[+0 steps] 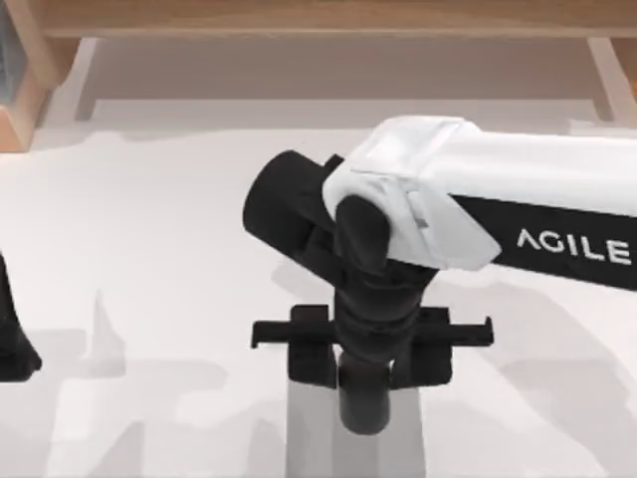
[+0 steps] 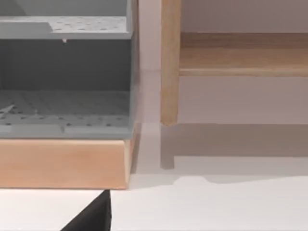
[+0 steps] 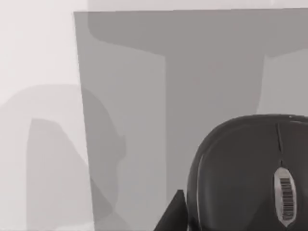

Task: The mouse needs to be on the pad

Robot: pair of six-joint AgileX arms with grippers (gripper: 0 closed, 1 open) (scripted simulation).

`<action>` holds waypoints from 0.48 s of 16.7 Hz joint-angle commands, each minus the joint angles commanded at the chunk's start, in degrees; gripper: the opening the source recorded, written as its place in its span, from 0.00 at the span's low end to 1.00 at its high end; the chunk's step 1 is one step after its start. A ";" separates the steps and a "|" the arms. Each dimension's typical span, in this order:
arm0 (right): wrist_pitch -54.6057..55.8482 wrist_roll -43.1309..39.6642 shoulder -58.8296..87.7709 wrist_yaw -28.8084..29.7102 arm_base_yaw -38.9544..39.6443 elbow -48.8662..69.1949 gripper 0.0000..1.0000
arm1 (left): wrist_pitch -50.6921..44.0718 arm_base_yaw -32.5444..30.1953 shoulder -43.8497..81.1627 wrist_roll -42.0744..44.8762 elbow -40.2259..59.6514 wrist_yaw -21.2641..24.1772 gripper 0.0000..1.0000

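Note:
A black mouse point(image 3: 240, 178) with a grey scroll wheel lies over the grey pad point(image 3: 134, 72) in the right wrist view. One dark fingertip point(image 3: 172, 214) rests against the mouse's side. In the top view my right arm reaches in from the right to the table's front middle. There my right gripper point(image 1: 366, 363) points down over the pad point(image 1: 309, 438) and hides the mouse beneath it. The jaws stand on either side of the mouse. My left gripper point(image 1: 12, 339) is parked at the table's left edge.
A wooden shelf unit point(image 1: 318, 20) runs along the back of the table. In the left wrist view a grey perforated rack point(image 2: 65, 77) sits on a wooden base point(image 2: 62, 163) beside a wooden post point(image 2: 169, 62). White tabletop point(image 1: 149, 249) spreads left of the pad.

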 joint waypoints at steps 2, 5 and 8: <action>0.13 0.77 0.16 0.11 0.59 0.23 0.00 | 0.00 0.00 0.00 0.00 0.00 0.00 1.00; 0.10 0.81 -0.09 -0.01 0.41 0.02 0.00 | 0.00 0.00 0.00 0.00 0.00 0.00 1.00; 0.45 0.89 -0.25 -0.45 0.08 -0.29 0.00 | 0.00 0.00 0.00 0.00 0.00 0.00 1.00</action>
